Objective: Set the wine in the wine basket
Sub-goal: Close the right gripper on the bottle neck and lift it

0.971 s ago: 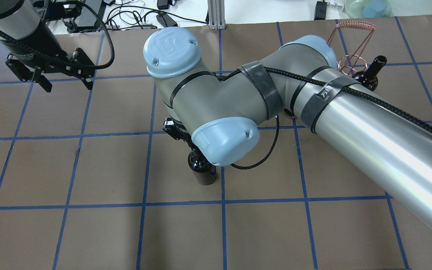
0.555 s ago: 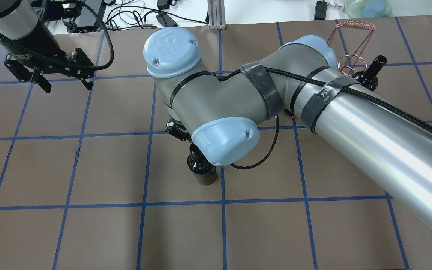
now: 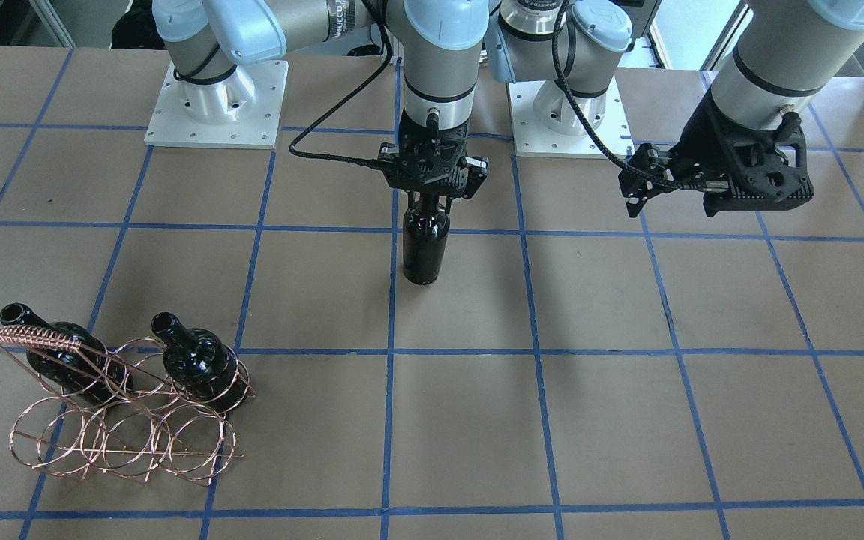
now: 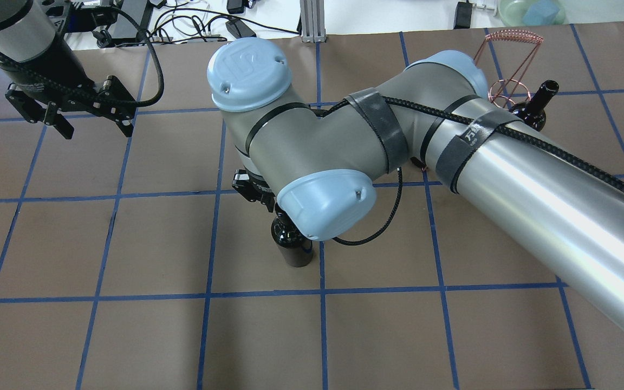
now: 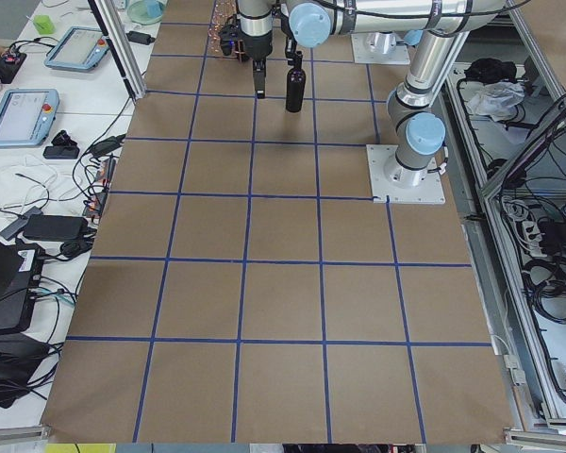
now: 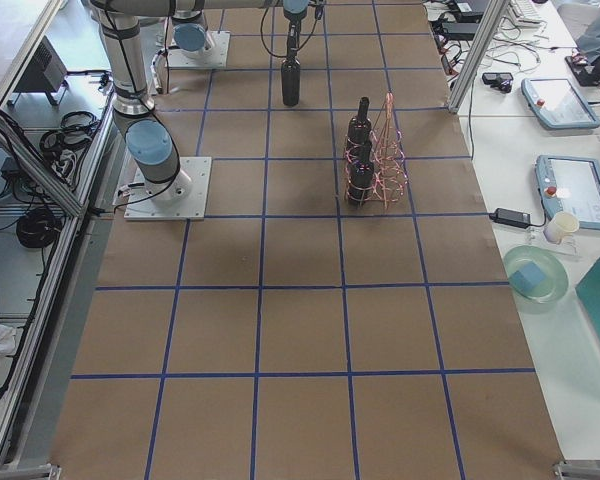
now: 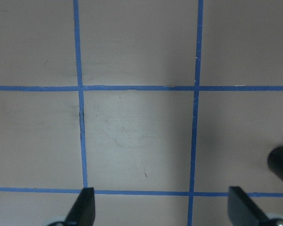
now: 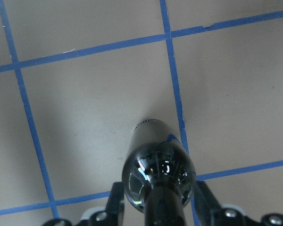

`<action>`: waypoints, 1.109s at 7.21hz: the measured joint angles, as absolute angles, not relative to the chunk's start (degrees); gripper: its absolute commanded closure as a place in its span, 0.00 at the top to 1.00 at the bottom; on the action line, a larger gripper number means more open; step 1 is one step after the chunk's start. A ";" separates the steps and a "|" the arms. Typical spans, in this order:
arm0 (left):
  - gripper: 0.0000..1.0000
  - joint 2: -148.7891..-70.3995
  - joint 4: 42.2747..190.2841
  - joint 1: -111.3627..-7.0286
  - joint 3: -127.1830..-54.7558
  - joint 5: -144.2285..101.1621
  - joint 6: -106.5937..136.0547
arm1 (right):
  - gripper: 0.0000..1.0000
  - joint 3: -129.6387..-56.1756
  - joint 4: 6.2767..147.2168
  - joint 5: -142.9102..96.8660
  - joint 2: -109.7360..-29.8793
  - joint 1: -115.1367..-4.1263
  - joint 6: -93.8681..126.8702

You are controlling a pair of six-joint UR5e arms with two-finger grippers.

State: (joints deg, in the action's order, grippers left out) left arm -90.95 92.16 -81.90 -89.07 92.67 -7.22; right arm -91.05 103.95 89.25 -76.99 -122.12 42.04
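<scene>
Readable writing is pretty thin here: the only thing I can make out is the embossed "UR" logo on the blue joint cap (image 4: 241,62) of the right arm. The white mark on the strap further down that arm is too small to read.

Containers: the copper wire wine basket (image 3: 124,442) sits near the worktop's long edge on the robot's right, far side from the bases. Two black bottles are in its rings on the robot-facing side, mouths up, one under the coil-wrapped handle (image 3: 49,352) and one beside it (image 3: 196,360). Off on the side table there's a pale green bowl (image 6: 560,285) with a blue block (image 6: 525,268) in it.

The wine (image 3: 424,247) itself is well apart from the basket, upright near the middle of the worktop beside a blue tape line. The right gripper (image 3: 432,196) comes straight down on it, jaws open around the neck. Can't tell if the base is touching the paper.

The left gripper (image 4: 97,129) hangs over on the robot's left, jaws spread wide over brown paper.
</scene>
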 measured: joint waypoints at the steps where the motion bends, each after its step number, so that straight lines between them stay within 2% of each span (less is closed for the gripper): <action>1: 1.00 -90.91 92.58 -81.90 -89.10 92.63 -7.32 | 0.55 -91.13 103.61 89.28 -77.14 -122.25 41.94; 3: 1.00 -90.86 92.90 -81.90 -89.15 92.58 -7.37 | 0.45 -91.42 103.02 89.30 -77.23 -122.58 41.84; 5: 1.00 -90.81 93.08 -81.77 -89.22 92.61 -7.38 | 0.30 -91.59 102.39 89.24 -77.24 -122.74 41.71; 7: 1.00 -90.80 93.10 -81.83 -89.24 92.56 -7.38 | 0.22 -91.49 102.56 89.21 -77.25 -122.73 41.46; 8: 1.00 -90.79 93.11 -81.85 -89.25 92.55 -7.38 | 0.22 -91.34 102.60 89.21 -77.42 -122.69 41.42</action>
